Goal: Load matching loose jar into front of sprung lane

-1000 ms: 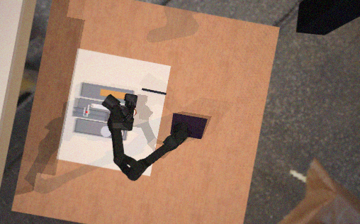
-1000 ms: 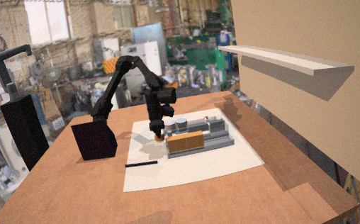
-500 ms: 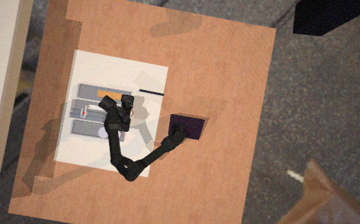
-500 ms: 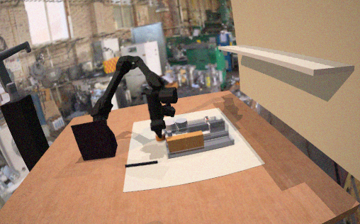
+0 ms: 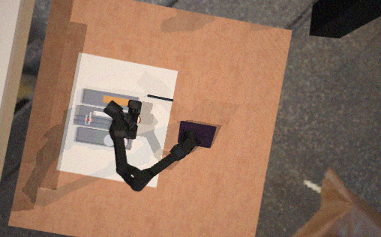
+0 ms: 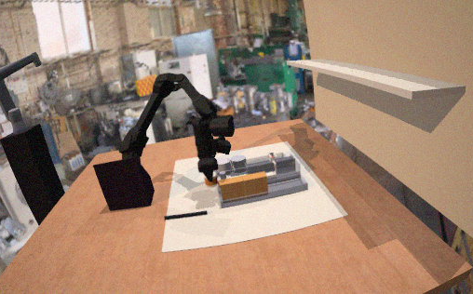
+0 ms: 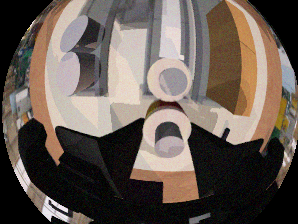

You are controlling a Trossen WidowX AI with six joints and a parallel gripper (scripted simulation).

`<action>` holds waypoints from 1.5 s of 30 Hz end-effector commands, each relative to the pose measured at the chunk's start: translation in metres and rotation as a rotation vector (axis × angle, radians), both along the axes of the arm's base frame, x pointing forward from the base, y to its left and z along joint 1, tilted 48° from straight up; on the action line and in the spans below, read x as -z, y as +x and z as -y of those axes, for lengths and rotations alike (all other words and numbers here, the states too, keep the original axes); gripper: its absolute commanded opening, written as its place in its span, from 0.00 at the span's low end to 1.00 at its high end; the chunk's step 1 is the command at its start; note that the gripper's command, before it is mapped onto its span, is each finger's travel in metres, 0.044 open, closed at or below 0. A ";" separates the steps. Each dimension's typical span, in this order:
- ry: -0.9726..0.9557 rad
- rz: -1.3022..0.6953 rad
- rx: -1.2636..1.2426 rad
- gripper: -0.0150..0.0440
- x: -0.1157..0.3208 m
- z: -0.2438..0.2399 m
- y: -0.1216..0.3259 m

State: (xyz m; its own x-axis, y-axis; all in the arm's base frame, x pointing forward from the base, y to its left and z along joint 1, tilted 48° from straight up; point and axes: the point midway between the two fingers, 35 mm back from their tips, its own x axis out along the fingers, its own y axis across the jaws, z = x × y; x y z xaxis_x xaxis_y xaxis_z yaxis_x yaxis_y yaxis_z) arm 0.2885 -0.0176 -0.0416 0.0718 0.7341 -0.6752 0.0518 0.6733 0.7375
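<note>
My gripper (image 6: 209, 180) (image 7: 166, 124) points down at the front end of the middle lane, shut on a jar (image 7: 178, 119) with a round white top and grey knob. Its orange-brown side with a dark red band shows in the wrist view, low over the sheet. The lane jar (image 7: 155, 79), with a similar white top and grey centre, stands just ahead in the sprung lane (image 7: 154, 30). The two tops look almost touching; whether the jars touch is unclear. A pale strip runs back behind the lane jar. The front stop and pusher plate face are hidden.
A side lane (image 5: 93, 136) (image 6: 251, 166) holds two grey-topped jars (image 7: 75, 29) (image 7: 71, 74). An orange block (image 5: 115, 100) (image 6: 243, 185) (image 7: 246, 65) stands in the other side lane. A thin black bar (image 5: 160, 97) (image 6: 185, 215) lies on the white sheet (image 5: 123, 64) (image 6: 255, 223).
</note>
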 end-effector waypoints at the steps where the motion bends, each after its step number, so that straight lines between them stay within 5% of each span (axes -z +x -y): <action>1: -0.002 0.013 0.004 0.25 -0.001 0.001 0.006; 45: -0.002 0.013 0.004 0.25 -0.001 0.002 0.022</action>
